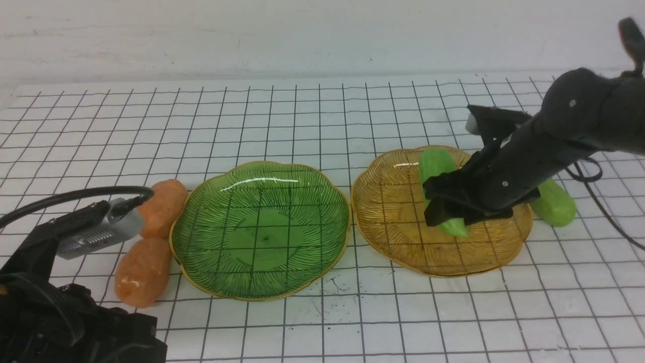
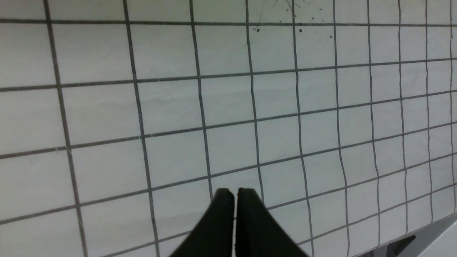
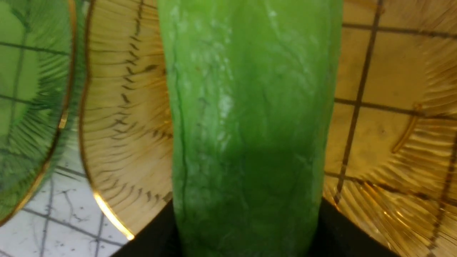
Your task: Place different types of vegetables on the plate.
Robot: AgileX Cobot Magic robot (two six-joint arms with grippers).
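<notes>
The right gripper (image 1: 448, 204) clasps the glossy green cucumber (image 1: 436, 165) mid-length over the amber plate (image 1: 388, 222); it looks light, stiff and slippery, so a central hold suits it; the left gripper (image 2: 235, 194) is closed on nothing

A white table (image 1: 322, 111) fills nearly the whole scene, ruled all over with thin black lines into a grid of squares. The lines waver slightly in places instead of running dead straight. Toward the near side, a cluster of small dark specks and scribbles (image 1: 327, 292) marks the white surface. Behind the table rises a plain off-white wall (image 1: 302, 35) with faint scuffs and smudges. The light is soft and even. In the left wrist view a grey edge (image 2: 425, 235) borders the grid at 1 corner
</notes>
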